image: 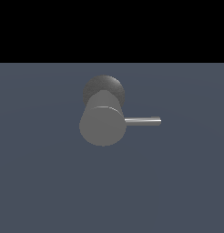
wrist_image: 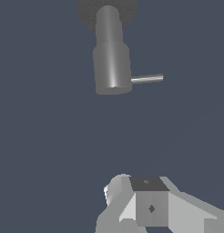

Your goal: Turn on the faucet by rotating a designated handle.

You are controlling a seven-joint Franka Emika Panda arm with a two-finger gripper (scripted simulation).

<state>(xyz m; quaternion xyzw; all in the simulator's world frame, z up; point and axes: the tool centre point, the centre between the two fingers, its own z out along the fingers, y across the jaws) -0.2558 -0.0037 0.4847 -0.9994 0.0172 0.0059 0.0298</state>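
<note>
The faucet (image: 103, 125) is a thick grey cylinder with a flat round face, standing out from a darker round knob (image: 103, 88) behind it. Its handle (image: 142, 121), a thin straight grey rod, sticks out level toward the exterior view's right. No gripper shows in the exterior view. The wrist view has the faucet (wrist_image: 112, 63) and handle (wrist_image: 147, 78) well away from my gripper (wrist_image: 145, 205). Only white and grey blocks of the gripper show at the frame's edge. Its fingertips are not distinct, so open or shut is unclear. Nothing touches the handle.
A flat blue-grey surface (image: 177, 182) surrounds the faucet on all sides. A black band fills the upper part of the exterior view.
</note>
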